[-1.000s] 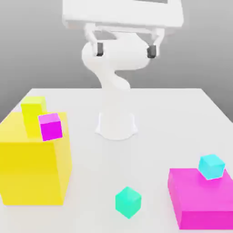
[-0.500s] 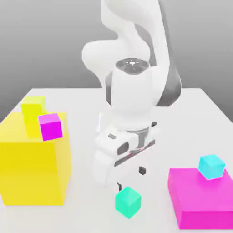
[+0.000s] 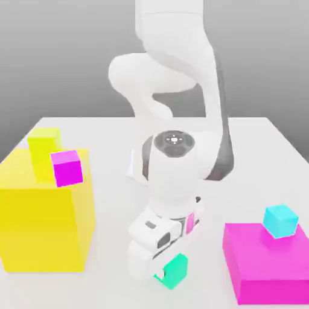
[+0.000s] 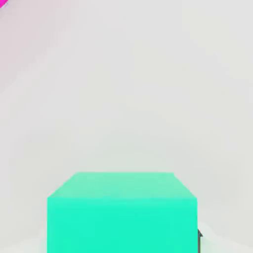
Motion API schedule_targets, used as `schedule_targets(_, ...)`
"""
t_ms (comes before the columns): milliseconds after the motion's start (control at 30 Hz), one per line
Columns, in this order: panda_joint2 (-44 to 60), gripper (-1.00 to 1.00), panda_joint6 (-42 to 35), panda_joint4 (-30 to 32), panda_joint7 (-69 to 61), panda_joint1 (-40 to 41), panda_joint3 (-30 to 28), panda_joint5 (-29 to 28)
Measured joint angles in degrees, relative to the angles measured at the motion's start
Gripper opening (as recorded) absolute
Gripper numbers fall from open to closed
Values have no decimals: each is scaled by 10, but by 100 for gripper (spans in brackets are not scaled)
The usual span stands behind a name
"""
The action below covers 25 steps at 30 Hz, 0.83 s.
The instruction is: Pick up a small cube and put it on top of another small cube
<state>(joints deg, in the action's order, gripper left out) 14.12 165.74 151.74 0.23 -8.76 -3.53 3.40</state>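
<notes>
Gripper [image 3: 162,273]: low on the white table [image 3: 108,157], at the green cube [image 3: 175,270]; finger spread cannot be told.
Green cube: on the table, near the magenta block [image 3: 265,265].
Cyan cube [image 3: 280,220]: atop the magenta block.

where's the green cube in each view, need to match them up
Exterior view: the green cube sits low and near the middle on the white table, partly hidden behind the lowered gripper.
Hand view: the green cube sits close to the camera on the table.
Shared landmark: the large magenta block, seen as a pink corner in the hand view.
</notes>
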Motion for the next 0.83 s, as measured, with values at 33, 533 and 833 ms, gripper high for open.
schedule_targets(33,-20,-100,-16,4,4,-2,-3,-6)
schedule_targets(533,-200,-100,-245,-48,323,-182,108,-7)
schedule_targets(833,-143,100,-183,-41,395,-204,125,-34)
